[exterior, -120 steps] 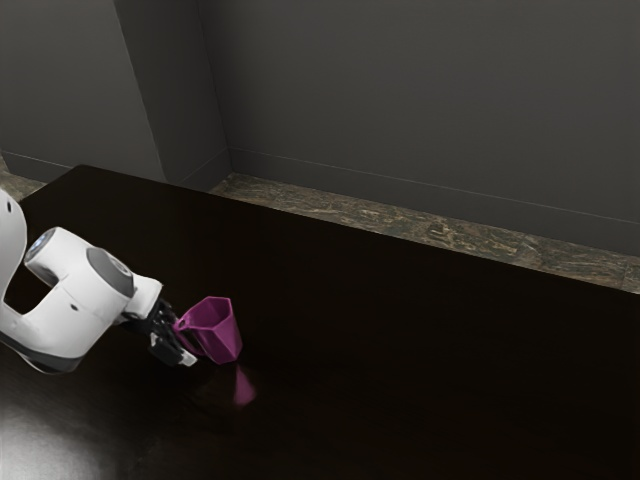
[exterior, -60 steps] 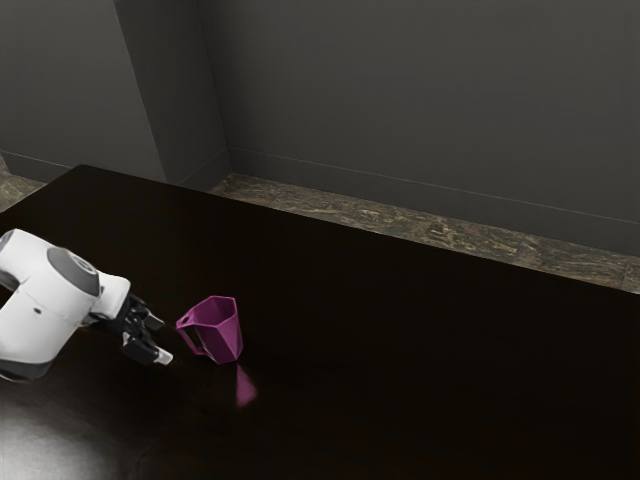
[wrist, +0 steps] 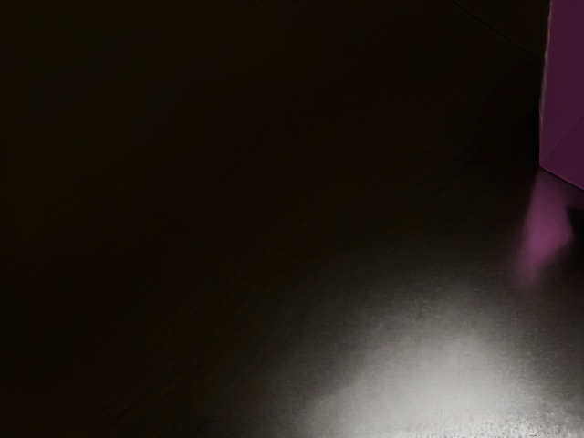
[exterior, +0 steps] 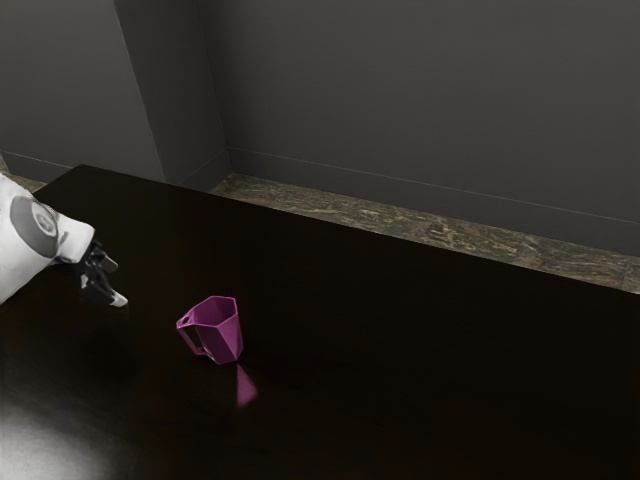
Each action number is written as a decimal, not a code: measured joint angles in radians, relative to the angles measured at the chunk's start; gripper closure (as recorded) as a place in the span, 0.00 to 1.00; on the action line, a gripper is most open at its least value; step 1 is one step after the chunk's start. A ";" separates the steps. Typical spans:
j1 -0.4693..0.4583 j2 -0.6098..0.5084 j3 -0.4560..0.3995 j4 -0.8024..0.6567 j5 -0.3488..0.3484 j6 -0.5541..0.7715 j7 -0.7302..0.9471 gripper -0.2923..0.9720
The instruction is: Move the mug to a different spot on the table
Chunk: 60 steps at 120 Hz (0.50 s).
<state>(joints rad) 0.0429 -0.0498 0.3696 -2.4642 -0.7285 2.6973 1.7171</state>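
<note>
Purple mug (exterior: 215, 328) stands upright, handle toward the exterior view's left; tool (exterior: 112, 283) parted wide, holding nothing.

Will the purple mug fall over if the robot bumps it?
Maybe. The mug narrows toward its base, so a high bump might tip it. The table looks glossy, so a low push may just slide it.

The scene is dimly lit, the grey walls (exterior: 420, 90) softly shaded. The dark glossy tabletop (exterior: 420, 330) is nearly lost in gloom; pale glare is seen at its near corner at the exterior view's left. A faint pink reflection is cast beside the mug (exterior: 215, 328), and is repeated in the wrist view beside a whitish sheen.
</note>
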 joint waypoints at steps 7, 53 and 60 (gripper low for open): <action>0.007 0.011 -0.004 0.099 0.217 -0.067 -0.103 0.23; 0.083 0.036 -0.174 0.595 0.690 -0.720 -0.716 0.23; 0.091 0.035 -0.204 0.661 0.701 -0.792 -0.801 0.23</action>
<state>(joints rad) 0.1340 -0.0145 0.1661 -1.8027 -0.0280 1.9051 0.9161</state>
